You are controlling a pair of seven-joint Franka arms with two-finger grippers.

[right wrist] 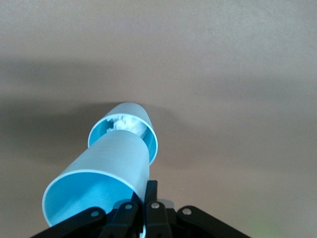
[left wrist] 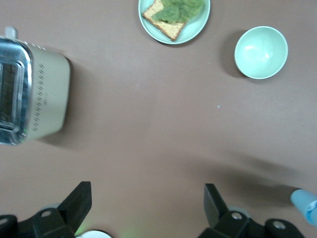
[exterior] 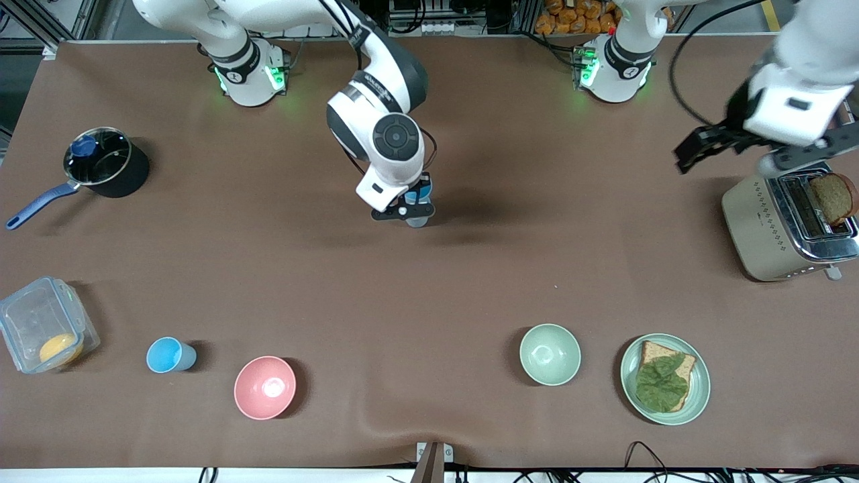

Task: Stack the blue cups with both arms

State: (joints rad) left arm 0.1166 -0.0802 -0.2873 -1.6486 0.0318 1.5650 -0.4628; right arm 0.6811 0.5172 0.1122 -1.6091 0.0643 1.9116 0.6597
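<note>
The brown table (exterior: 470, 282) fills the front view, and the two white arms come in from its top edge. The left arm hangs above the toaster (exterior: 782, 228) at its own end of the table, its left gripper (left wrist: 148, 208) up in the air with the fingers spread wide apart and nothing between them. The right arm bends down over the middle of the table, where the right gripper (exterior: 411, 208) is clamped on the rim of a blue cup (right wrist: 99, 183); that cup's narrow end sits partly inside a second blue cup (right wrist: 130, 130) that has something whitish in it. A third blue cup (exterior: 169, 355) stands upright well apart, near the front camera, between the clear plastic box (exterior: 43, 332) and the pink bowl (exterior: 265, 387). The green plate (exterior: 698, 389) with bread and a leaf lies just beside the pale green bowl (exterior: 550, 354). A black pot (exterior: 111, 168) stands toward the right arm's end.
</note>
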